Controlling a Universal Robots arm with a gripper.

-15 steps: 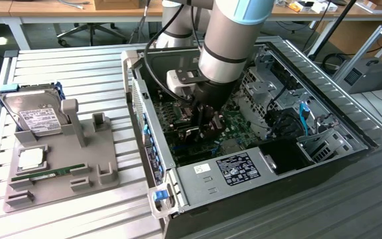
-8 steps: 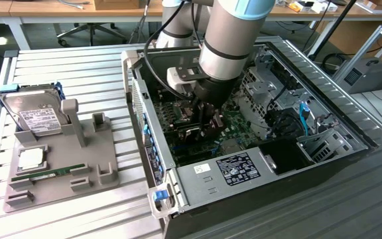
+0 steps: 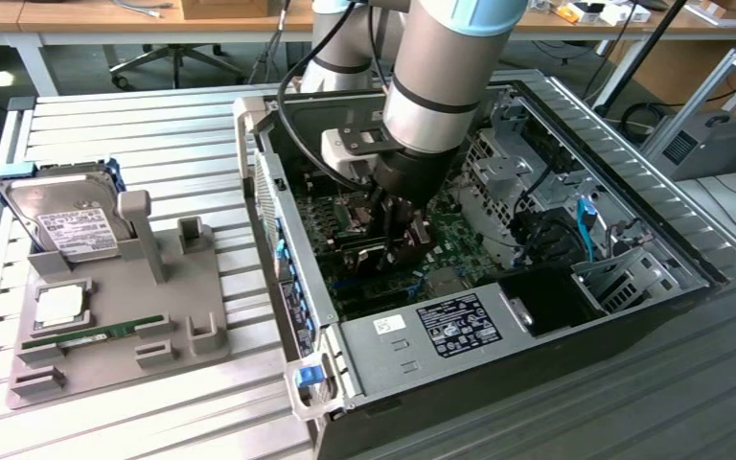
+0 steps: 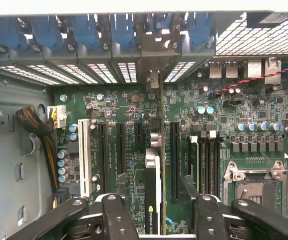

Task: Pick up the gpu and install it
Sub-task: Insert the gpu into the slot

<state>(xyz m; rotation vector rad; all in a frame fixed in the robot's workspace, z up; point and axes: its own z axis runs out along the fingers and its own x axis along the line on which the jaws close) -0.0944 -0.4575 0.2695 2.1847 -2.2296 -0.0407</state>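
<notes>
The gpu (image 4: 153, 170) stands on edge on the motherboard (image 4: 233, 115). I see it as a thin strip with a green edge and a black cooler. Its silver end bracket (image 4: 152, 75) reaches up to the case's rear slot openings. My gripper (image 4: 156, 220) hangs just above the card, open. One black finger (image 4: 115, 215) is on each side of the card, with a gap to it on both sides. In the exterior view the gripper (image 3: 387, 235) is down inside the open computer case (image 3: 471, 326), over the expansion slots, and hides most of the card.
A grey fixture (image 3: 126, 297) to the exterior view's left holds a silver hard drive (image 3: 68, 216), a CPU (image 3: 58, 305) and a memory stick (image 3: 93, 333). Beside the card are empty slots, the CPU socket (image 4: 256, 187), a cable bundle (image 4: 36, 125) and blue slot clips (image 4: 84, 30).
</notes>
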